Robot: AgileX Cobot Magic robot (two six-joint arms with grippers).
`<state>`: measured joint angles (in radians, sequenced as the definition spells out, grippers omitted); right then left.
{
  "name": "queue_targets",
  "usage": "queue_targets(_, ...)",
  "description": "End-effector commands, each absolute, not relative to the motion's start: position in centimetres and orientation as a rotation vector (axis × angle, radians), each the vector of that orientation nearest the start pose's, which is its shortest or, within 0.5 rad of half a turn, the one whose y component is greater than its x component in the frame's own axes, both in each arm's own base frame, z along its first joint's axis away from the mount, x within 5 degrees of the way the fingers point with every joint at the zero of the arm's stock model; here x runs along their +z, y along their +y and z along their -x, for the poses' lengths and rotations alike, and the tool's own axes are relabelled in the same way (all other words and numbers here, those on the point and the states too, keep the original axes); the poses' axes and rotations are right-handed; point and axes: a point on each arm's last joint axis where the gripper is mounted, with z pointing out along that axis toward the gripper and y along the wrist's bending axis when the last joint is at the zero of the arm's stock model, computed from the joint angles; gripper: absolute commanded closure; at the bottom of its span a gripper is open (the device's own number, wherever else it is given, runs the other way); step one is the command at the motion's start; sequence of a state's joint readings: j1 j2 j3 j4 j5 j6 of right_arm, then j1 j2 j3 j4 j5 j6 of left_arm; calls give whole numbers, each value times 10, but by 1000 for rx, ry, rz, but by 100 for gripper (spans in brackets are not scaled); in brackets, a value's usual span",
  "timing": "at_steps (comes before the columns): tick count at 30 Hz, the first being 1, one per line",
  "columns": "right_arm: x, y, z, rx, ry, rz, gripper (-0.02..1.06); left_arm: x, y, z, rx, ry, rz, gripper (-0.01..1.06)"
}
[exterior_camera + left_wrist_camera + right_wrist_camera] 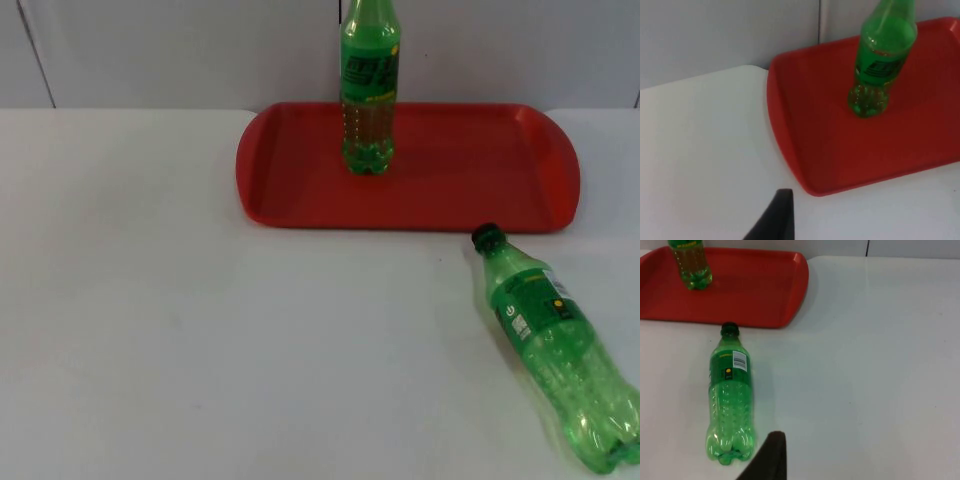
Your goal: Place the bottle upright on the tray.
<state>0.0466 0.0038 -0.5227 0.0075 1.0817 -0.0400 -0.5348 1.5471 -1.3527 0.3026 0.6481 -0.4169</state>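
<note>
Red plastic forms the tray (300, 190), which sits on the white bench (150, 330) close to the grey partition wall (180, 50). 1 green bottle (368, 90) stands upright on the tray, about midway between its front and back edges, its base resting on the tray floor. A 2nd green bottle (555, 345) lies on its side on the bench just in front of the tray's right end, its dark cap (485, 237) pointing at the tray rim and near it, without touching. From the left wrist view, a black fingertip (775, 220) of the left gripper hangs over bare bench near the tray's left front corner. From the right wrist view, a fingertip (769, 457) of the right gripper sits just beside the lying bottle's base. Whether either gripper's fingers are apart or together cannot be told.
</note>
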Motion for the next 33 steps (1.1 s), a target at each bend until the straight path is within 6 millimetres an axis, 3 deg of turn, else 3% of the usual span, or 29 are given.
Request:
queue_targets(1,280,1,8,15,2045,83,0,346,-165,-301,-180,2266,-328,0)
queue_targets(8,280,1,8,15,2045,83,0,344,-155,-279,-240,2209,-331,0)
queue_targets(21,280,1,8,15,2045,83,0,318,-127,-228,-262,2176,-376,0)
queue_targets(33,280,1,8,15,2045,83,0,307,-101,-183,-258,2105,-432,0)
